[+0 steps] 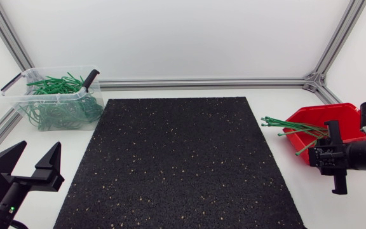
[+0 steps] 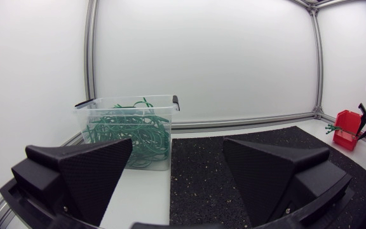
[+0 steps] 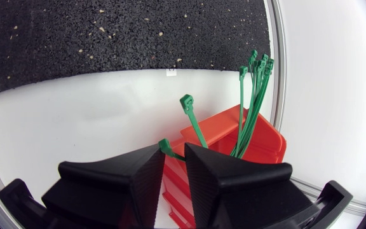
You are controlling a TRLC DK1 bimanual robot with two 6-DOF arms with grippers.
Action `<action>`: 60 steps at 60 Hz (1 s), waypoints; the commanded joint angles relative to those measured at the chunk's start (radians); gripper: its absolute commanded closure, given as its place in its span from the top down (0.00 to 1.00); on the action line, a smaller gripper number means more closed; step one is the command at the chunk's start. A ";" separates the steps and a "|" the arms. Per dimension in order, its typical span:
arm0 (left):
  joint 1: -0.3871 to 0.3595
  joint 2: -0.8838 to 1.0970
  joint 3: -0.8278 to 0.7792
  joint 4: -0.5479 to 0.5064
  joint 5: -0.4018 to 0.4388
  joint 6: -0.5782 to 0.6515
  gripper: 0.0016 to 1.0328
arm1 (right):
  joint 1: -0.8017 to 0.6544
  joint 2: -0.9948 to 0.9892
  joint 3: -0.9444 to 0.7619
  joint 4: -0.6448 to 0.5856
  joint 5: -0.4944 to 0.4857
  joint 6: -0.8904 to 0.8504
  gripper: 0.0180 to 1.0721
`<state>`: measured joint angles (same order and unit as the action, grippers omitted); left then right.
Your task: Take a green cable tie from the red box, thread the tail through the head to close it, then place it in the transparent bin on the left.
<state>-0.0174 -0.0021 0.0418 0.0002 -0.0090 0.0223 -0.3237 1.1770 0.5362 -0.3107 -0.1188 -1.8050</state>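
The red box (image 1: 323, 117) sits at the table's right, with several green cable ties (image 1: 291, 127) sticking out of it toward the mat. My right gripper (image 1: 337, 159) hangs over the box's near side. In the right wrist view its fingers (image 3: 138, 175) stand a narrow gap apart. One green tie (image 3: 192, 124) runs from its head down into that gap and rests against one finger. More ties (image 3: 253, 102) lean in the red box (image 3: 259, 137) ahead. My left gripper (image 1: 33, 162) stands wide open near the front left corner, holding nothing. The transparent bin (image 1: 56, 98) holds many closed green ties.
A black speckled mat (image 1: 176, 159) covers the middle of the table. From the left wrist view the bin (image 2: 129, 130) stands ahead of the open gripper (image 2: 176, 172), and the red box (image 2: 347, 121) is far across the mat. Aluminium frame rails run along the back edge.
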 commanded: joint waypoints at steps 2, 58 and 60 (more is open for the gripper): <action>-0.004 -0.006 -0.037 -0.032 0.003 -0.009 0.96 | -0.002 -0.017 0.004 -0.051 0.002 -0.028 0.12; 0.000 -0.007 -0.037 -0.031 0.003 -0.007 0.96 | 0.264 -0.186 0.496 -0.469 -0.186 0.555 0.06; 0.000 -0.007 -0.037 -0.031 0.003 -0.007 0.96 | 0.272 -0.188 0.524 -0.501 -0.214 0.576 0.06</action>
<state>-0.0174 -0.0021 0.0418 0.0002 -0.0090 0.0219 -0.0750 1.0084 0.9863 -0.7578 -0.2947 -1.3239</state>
